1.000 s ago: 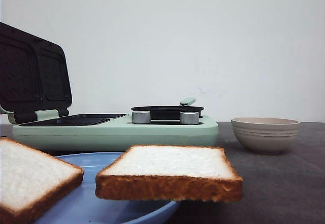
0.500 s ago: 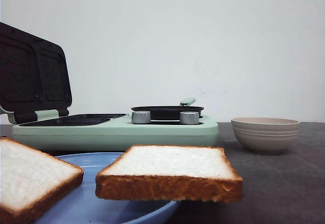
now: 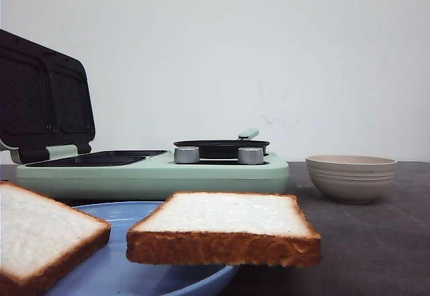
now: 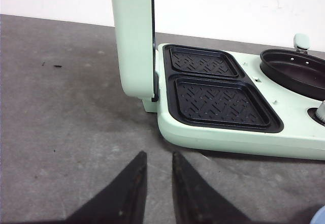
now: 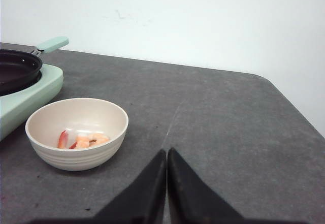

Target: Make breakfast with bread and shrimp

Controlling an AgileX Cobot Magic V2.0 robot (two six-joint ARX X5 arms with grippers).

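Two slices of white bread lie on a blue plate point(image 3: 127, 269) close to the front camera: one point(image 3: 225, 225) in the middle, one point(image 3: 40, 239) at the left edge. Shrimp point(image 5: 84, 140) lie in a beige bowl point(image 5: 76, 132), which also shows in the front view point(image 3: 351, 176). My left gripper point(image 4: 157, 155) hangs over bare table just in front of the mint-green breakfast maker point(image 4: 238, 132), its fingers slightly apart and empty. My right gripper point(image 5: 166, 153) is shut and empty, over the table beside the bowl. Neither gripper shows in the front view.
The breakfast maker point(image 3: 151, 172) stands behind the plate with its lid point(image 3: 44, 98) raised and two black grill plates point(image 4: 216, 87) exposed. A small black frying pan point(image 3: 222, 147) with a green handle sits on its right half. The table's right edge point(image 5: 299, 117) is well away from the bowl.
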